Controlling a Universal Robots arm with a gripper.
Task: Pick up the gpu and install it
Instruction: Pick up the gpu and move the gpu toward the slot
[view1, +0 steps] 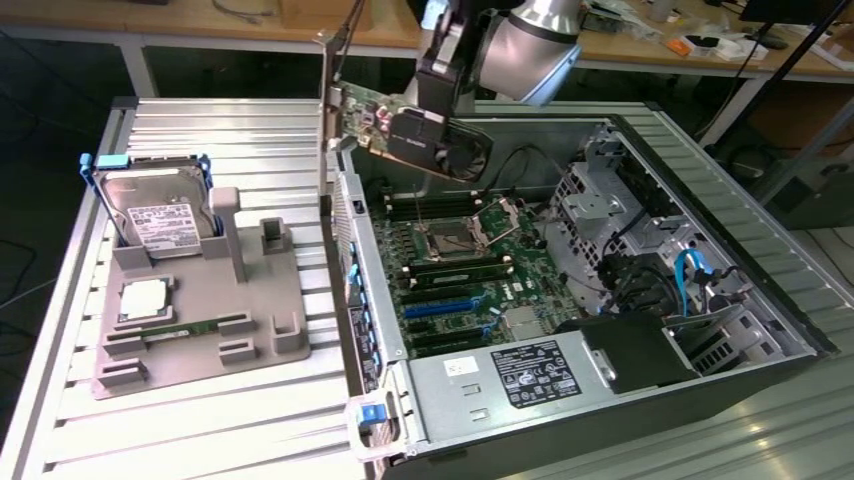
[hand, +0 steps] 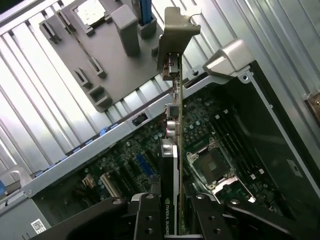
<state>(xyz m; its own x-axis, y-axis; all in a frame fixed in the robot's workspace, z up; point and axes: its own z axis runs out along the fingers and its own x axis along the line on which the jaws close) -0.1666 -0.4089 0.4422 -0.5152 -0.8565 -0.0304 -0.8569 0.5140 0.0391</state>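
- One robot gripper (view1: 438, 100), at the upper centre of the exterior view, is clamped on the gpu (view1: 400, 135), holding it in the air over the rear corner of an open tower case (view1: 344, 215).
- From the wrist, the two fingers (hand: 147, 220) press either side of the card (hand: 170, 155), seen edge-on; the white lettering on its black edge reads "NVIDIA QUADR", and the rest is hidden.
- The card's single metal bracket (hand: 175, 35) is its far end.
- One motherboard (view1: 461, 280) lies exposed, with one open CPU socket (view1: 447, 240) and one blue slot (view1: 441, 305).
- One power supply (view1: 534, 370) carries a black label, its text too small to read.
- On the exterior view's left, one grey fixture (view1: 200, 300) holds one hard drive (view1: 160, 215) with an illegible white label, one processor chip (view1: 144, 300) and one green memory stick (view1: 174, 328).
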